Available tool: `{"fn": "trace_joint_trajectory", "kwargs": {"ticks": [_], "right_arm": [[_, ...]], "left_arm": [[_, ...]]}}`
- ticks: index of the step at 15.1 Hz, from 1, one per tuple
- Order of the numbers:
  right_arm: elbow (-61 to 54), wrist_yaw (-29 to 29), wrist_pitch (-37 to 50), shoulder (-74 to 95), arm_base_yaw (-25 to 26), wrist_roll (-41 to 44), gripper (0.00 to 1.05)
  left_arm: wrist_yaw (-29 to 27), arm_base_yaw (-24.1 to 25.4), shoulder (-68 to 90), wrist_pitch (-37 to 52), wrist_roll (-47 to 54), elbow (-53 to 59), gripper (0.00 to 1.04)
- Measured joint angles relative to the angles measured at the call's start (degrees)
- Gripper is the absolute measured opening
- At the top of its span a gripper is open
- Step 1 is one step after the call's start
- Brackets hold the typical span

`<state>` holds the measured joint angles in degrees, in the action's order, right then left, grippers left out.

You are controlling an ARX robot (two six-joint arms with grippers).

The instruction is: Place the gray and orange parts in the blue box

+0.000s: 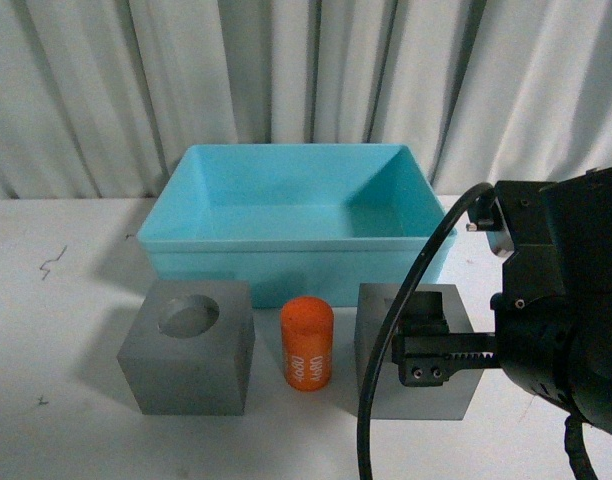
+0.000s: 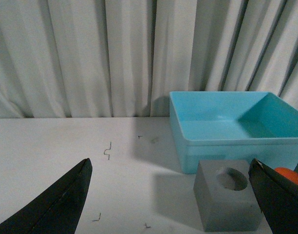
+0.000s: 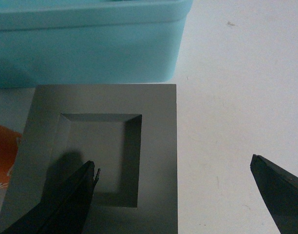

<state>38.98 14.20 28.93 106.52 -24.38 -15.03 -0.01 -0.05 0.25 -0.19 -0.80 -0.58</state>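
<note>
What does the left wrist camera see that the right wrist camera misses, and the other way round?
Left wrist only: the curtain, the gray cube with the round recess, the inside of the blue box, and the open left gripper. Right wrist only: a close look down at the gray cube with the square recess, the open right gripper with one finger over that recess and the other over bare table. Both: the blue box's outer wall, a sliver of the orange cylinder, the white table.
</note>
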Motion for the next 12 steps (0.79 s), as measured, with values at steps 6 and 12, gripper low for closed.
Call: {"fn": "trace_joint_trajectory", "kwargs": {"ticks": [6,12], "right_arm": [[1.5,0.2,1.8,3.5,0.4,-1.7,0.79],[0.7,0.0,2.3,3.1,0.8,-2.6,0.20]], "left_arm": [[0.0,0.0,0.0,0.0,0.0,0.0,0.98],[0.0,0.0,0.0,0.0,0.0,0.0,0.98]]}}
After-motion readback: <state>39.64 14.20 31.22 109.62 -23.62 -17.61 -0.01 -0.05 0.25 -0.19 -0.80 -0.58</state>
